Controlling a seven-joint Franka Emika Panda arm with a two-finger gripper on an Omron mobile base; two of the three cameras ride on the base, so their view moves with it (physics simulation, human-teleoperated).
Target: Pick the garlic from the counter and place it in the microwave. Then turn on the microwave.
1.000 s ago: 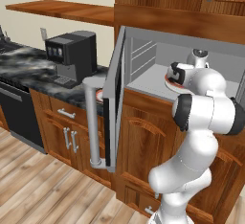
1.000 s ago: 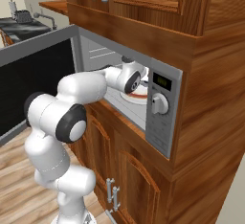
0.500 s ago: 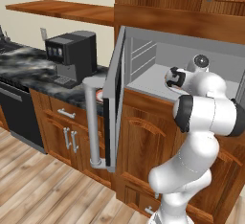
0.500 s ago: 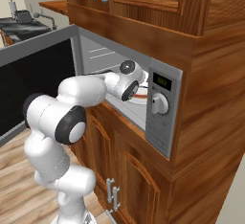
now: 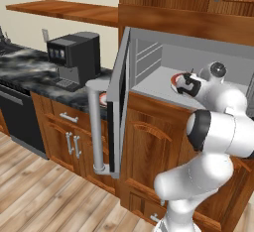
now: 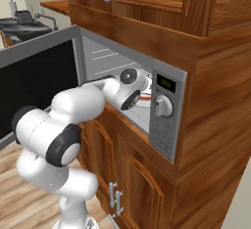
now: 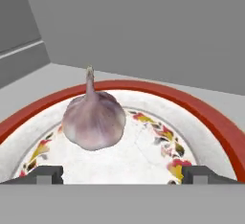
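Gripper (image 7: 122, 175): jaws spread wide, nothing between them; fingertips (image 7: 45, 174) low in hand view, garlic sits free beyond them.
Hand view, garlic (image 7: 93, 117): resting on red-rimmed plate (image 7: 210, 122), stem tip up, left of plate centre. I read the placing as done.
Hand view, microwave (image 7: 143, 27): grey walls all round, so I judge my hand is inside the cavity or at its mouth.
Left base view, gripper (image 5: 184, 84): at cavity front, over plate (image 5: 174, 81) edge; arm reaches in from the right.
Left base view, door (image 5: 118, 102): swung fully open, bar handle (image 5: 95, 127) outward; it has to shut before starting.
Left base view, counter (image 5: 30, 72): dark marble, coffee machine (image 5: 74, 55) on it.
Right base view, knob (image 6: 163, 106): on panel right of cavity, untouched; my next target after backing out and closing door.
Right base view, wrist: blocks the garlic, can't see it here.
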